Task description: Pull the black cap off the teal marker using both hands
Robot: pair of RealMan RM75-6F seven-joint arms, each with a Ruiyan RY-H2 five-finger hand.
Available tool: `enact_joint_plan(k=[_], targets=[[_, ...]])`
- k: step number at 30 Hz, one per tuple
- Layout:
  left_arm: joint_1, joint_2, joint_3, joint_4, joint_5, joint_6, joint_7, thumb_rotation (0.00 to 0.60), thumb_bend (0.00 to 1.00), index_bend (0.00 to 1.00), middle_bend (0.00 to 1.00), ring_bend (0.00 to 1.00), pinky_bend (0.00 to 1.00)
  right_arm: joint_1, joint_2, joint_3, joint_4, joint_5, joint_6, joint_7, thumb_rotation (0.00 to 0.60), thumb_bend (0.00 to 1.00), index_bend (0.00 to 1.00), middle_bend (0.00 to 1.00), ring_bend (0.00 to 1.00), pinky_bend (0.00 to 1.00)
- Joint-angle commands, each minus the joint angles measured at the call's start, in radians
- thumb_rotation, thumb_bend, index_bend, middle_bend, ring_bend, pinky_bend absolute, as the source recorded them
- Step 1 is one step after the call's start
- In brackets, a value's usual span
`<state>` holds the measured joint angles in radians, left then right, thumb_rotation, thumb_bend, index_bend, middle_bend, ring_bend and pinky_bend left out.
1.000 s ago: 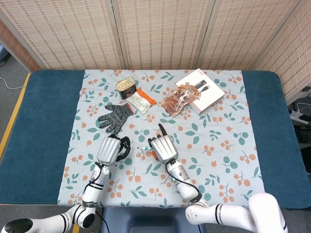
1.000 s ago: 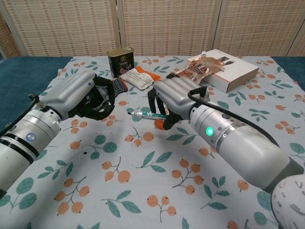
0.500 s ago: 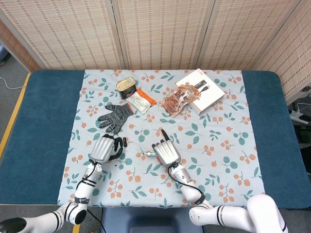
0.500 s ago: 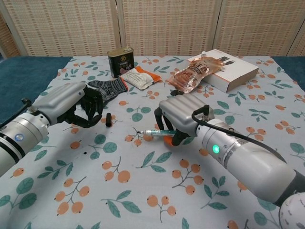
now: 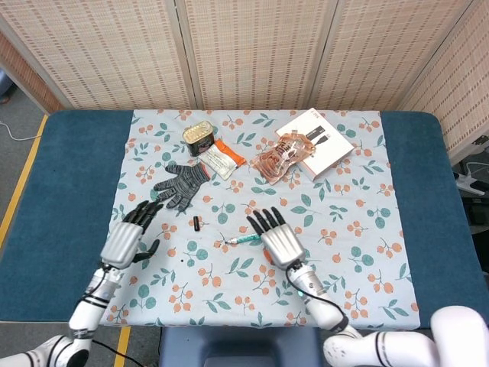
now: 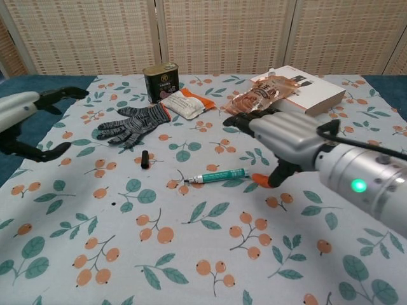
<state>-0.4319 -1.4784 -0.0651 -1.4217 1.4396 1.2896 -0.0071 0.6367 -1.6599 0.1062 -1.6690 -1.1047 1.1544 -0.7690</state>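
Observation:
The teal marker [image 5: 243,239] [image 6: 221,175] lies uncapped on the floral cloth, its tip pointing left. Its black cap [image 5: 195,223] [image 6: 145,159] lies apart, to the marker's left. My right hand [image 5: 278,238] [image 6: 284,140] hovers open just right of the marker, fingers spread, holding nothing. My left hand [image 5: 130,235] [image 6: 25,124] is open at the cloth's left edge, well left of the cap, and empty.
A grey knit glove [image 5: 180,183] lies behind the cap. Further back are a tin can [image 5: 198,136], an orange-and-white packet [image 5: 221,158], a clear snack bag [image 5: 281,156] and a white box [image 5: 315,141]. The blue table [image 5: 69,191] borders the cloth.
Both hands opened and drew apart: the left let the cap lie and moved far left, the right released the marker onto the cloth and shifted right.

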Motion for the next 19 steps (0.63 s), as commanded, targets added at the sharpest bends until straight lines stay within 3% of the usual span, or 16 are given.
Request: enact_joint_plan(k=[1, 3, 5, 8, 19], targets=[[0.125, 0.122, 0.082, -0.021, 0.008, 0.099, -0.046, 0.6, 0.4, 0.03, 0.01, 0.0, 0.1, -0.223, 0.331, -0.172, -0.224, -0.177, 0.273, 0.048, 0.6, 0.24, 0.0, 0.0, 0.0, 0.0], [0.175, 0.147, 0.104, 0.017, 0.008, 0.15, 0.002, 0.6, 0.41, 0.01, 0.0, 0.0, 0.06, -0.315, 0.396, -0.237, -0.169, -0.259, 0.389, 0.098, 0.6, 0.24, 0.0, 0.0, 0.0, 0.0], [0.201, 0.162, 0.117, 0.046, 0.016, 0.175, 0.047, 0.6, 0.41, 0.0, 0.0, 0.0, 0.03, -0.4, 0.428, -0.27, -0.085, -0.305, 0.491, 0.184, 0.6, 0.24, 0.0, 0.0, 0.0, 0.0], [0.211, 0.187, 0.108, 0.047, 0.03, 0.197, 0.043, 0.6, 0.4, 0.0, 0.0, 0.0, 0.02, -0.492, 0.437, -0.264, 0.025, -0.317, 0.591, 0.343, 0.6, 0.24, 0.0, 0.0, 0.0, 0.0], [0.222, 0.195, 0.113, 0.033, 0.102, 0.212, 0.063, 0.6, 0.4, 0.0, 0.0, 0.0, 0.02, -0.536, 0.522, -0.23, -0.024, -0.332, 0.544, 0.436, 0.6, 0.24, 0.0, 0.0, 0.0, 0.0]])
